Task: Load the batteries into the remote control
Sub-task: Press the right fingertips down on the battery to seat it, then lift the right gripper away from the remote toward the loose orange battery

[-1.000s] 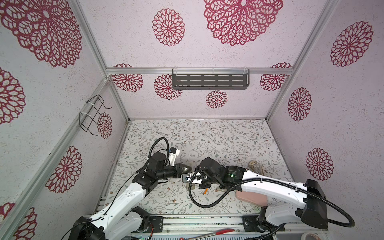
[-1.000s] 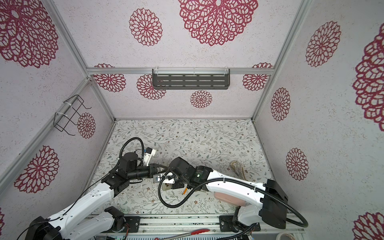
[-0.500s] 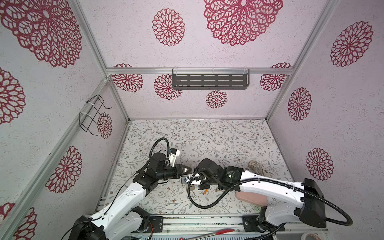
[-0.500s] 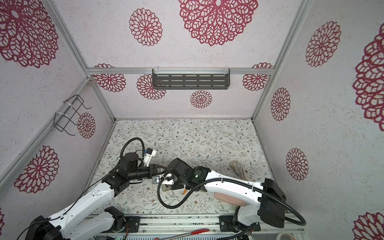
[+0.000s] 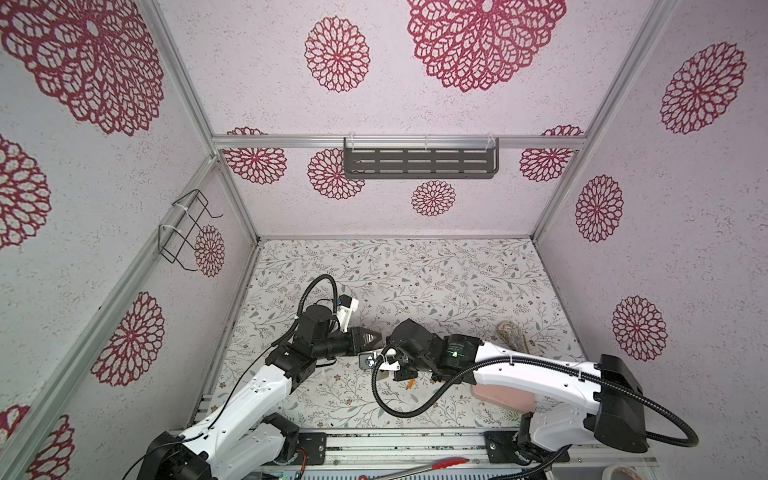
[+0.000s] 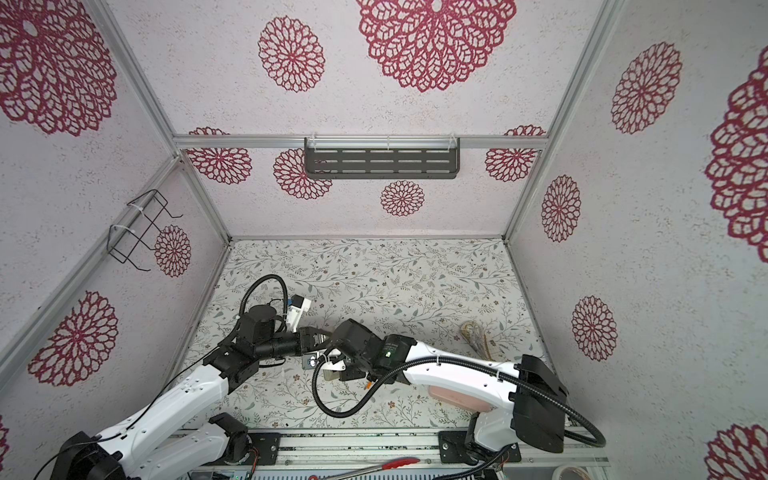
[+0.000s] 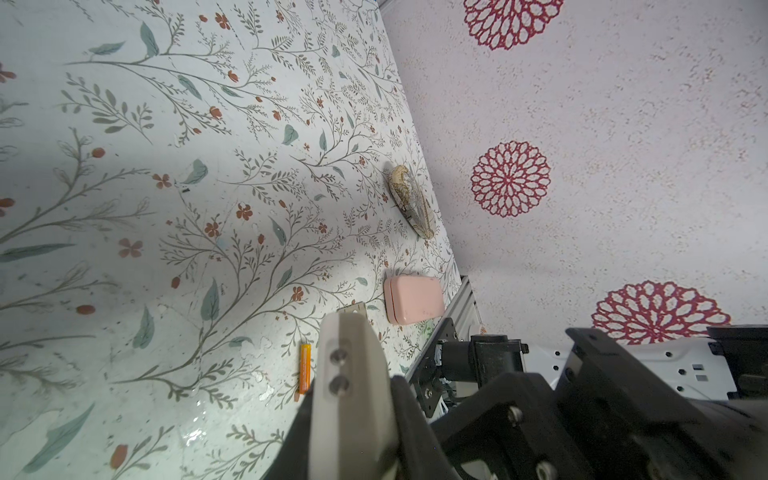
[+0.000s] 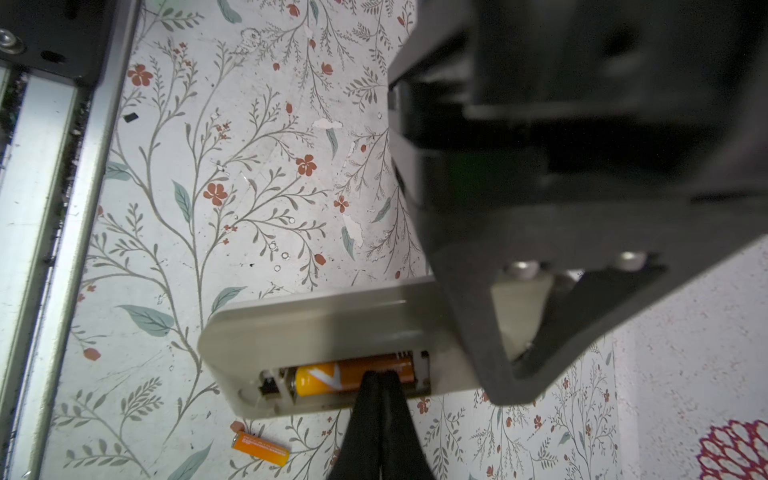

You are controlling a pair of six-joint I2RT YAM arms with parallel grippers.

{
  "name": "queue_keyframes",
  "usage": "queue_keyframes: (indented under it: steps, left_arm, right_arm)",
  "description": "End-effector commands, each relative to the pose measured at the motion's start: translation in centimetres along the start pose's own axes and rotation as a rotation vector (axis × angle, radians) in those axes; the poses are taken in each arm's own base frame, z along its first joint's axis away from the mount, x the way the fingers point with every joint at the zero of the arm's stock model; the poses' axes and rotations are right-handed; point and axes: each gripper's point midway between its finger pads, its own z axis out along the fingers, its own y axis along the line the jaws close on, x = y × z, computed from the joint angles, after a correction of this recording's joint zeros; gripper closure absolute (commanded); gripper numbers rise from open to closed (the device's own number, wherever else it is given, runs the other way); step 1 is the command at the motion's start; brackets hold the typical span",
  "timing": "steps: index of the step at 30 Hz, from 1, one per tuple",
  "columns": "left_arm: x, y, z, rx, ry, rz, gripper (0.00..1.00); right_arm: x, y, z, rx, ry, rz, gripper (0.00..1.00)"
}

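Observation:
My left gripper [image 7: 353,415] is shut on the remote control [image 8: 324,328] and holds it above the floral table with its greyish back and open compartment showing. One orange battery [image 8: 353,374] lies inside the compartment. My right gripper [image 8: 380,378] is shut, its black tips together and touching that battery from the open side. A second battery [image 8: 260,453] lies loose on the table below the remote; it also shows in the left wrist view as the battery [image 7: 304,368] and in both top views [image 5: 410,383] [image 6: 368,384]. In both top views the grippers meet at mid-table, largely hiding the remote [image 5: 383,375].
A pink oblong pad [image 7: 413,299] lies near the front right under the right arm [image 5: 519,370]. A mottled beige object [image 5: 513,336] lies further back. A metal rail [image 8: 37,208] runs along the table's front edge. A grey shelf [image 5: 419,162] hangs on the back wall.
My right gripper's fingers have closed together, and that arm has edged slightly toward the left gripper. The left arm and the remote have stayed in place.

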Motion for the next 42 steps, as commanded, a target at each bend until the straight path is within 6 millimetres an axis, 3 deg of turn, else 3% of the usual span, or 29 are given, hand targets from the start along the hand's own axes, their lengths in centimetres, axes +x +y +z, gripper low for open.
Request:
queue_keyframes:
  steps: [1, 6, 10, 16, 22, 26, 29, 37, 42]
  left_arm:
    - [-1.7, -4.1, -0.7, 0.143, -0.047, 0.081, 1.00]
    - [-1.8, -3.3, -0.6, 0.110, -0.054, 0.076, 1.00]
    - [-1.8, -2.4, -0.6, 0.062, -0.062, 0.071, 1.00]
    - [-2.0, -0.5, -0.6, -0.010, -0.076, 0.047, 1.00]
    - [-1.8, 0.4, -0.8, -0.030, -0.087, 0.023, 1.00]
    - [-1.9, 0.6, -1.3, -0.030, -0.103, 0.006, 1.00]
    - [-2.0, 1.5, -1.7, -0.053, -0.114, -0.025, 1.00]
    - [-2.0, 4.7, -2.4, -0.093, -0.136, -0.141, 1.00]
    - [-2.8, 4.9, -2.8, -0.080, -0.171, -0.157, 1.00]
  right_arm:
    - [1.1, 0.9, 0.8, -0.011, 0.037, 0.026, 0.96]
    - [0.3, -0.2, -0.6, 0.030, 0.006, 0.044, 0.94]
    - [-1.9, -0.8, -3.7, 0.062, -0.076, 0.086, 0.88]
    - [-2.0, -1.9, -7.7, 0.134, -0.148, 0.208, 0.67]
    - [-0.2, -0.3, -9.1, 0.088, -0.126, 0.281, 0.46]
    - [2.3, 1.4, -8.6, 0.048, -0.037, 0.258, 0.33]
    - [3.9, 2.1, -7.6, 0.036, 0.044, 0.220, 0.29]
    - [6.9, 4.4, -4.6, -0.035, 0.188, 0.136, 0.30]
    - [8.4, 6.1, -2.9, -0.107, 0.251, 0.121, 0.32]
